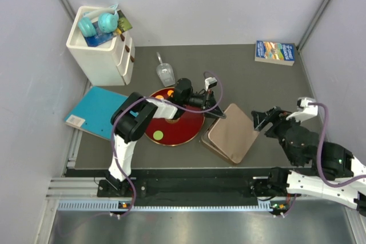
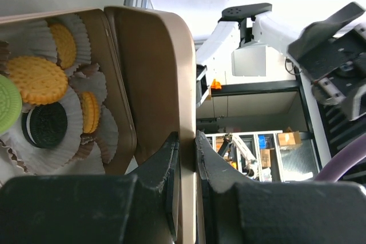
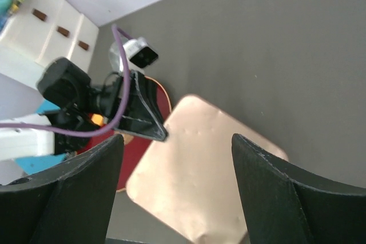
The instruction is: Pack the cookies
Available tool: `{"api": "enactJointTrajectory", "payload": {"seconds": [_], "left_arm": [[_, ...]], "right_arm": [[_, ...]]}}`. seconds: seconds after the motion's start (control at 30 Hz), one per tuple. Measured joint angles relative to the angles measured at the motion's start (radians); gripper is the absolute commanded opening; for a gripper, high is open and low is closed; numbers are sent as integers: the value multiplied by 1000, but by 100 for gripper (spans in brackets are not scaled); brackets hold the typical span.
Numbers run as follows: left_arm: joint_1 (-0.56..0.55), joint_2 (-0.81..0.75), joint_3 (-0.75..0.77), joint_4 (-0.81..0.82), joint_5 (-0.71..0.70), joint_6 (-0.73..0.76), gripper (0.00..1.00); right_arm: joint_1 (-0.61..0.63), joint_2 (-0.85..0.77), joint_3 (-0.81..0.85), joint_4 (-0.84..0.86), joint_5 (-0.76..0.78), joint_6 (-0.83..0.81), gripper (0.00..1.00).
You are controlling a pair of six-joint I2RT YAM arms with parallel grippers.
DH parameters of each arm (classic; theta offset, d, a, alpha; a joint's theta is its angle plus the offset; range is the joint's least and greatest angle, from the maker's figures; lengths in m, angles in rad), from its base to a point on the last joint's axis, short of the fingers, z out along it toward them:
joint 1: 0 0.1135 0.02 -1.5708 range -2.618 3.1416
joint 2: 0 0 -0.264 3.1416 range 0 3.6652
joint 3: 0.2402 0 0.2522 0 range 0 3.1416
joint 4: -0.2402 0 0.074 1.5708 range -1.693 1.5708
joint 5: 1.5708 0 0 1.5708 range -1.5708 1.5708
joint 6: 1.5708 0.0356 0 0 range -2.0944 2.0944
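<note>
A tan cookie tin has its lid (image 1: 231, 134) held partly open, right of the dark-red plate (image 1: 189, 131). My left gripper (image 1: 220, 114) is shut on the lid's edge (image 2: 189, 84). In the left wrist view the tin (image 2: 123, 135) holds cookies in white paper cups: orange ones (image 2: 36, 78), a black one (image 2: 44, 124) and a green one (image 2: 7, 104). A green cookie (image 1: 158, 135) and an orange one (image 1: 170, 92) lie on the plate. My right gripper (image 1: 262, 119) is open and empty just right of the tin, its fingers (image 3: 74, 181) facing the lid (image 3: 206, 170).
A white drawer unit (image 1: 103, 58) with teal items on top stands at the back left. A blue notebook (image 1: 94, 110) lies left of the plate, a clear scoop (image 1: 165, 72) behind it. A book (image 1: 275, 52) lies at the back right.
</note>
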Motion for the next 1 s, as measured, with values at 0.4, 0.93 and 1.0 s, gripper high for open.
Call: {"api": "enactJointTrajectory", "payload": {"seconds": [0.4, 0.93, 1.0], "left_arm": [[39, 48, 8, 74, 13, -72, 0], [61, 86, 8, 180, 13, -154, 0], [67, 92, 6, 185, 13, -158, 0]], "right_arm": [[0, 45, -272, 78, -72, 76, 14], [-116, 192, -472, 340, -201, 98, 0], [-126, 206, -498, 365, -224, 98, 0]]}}
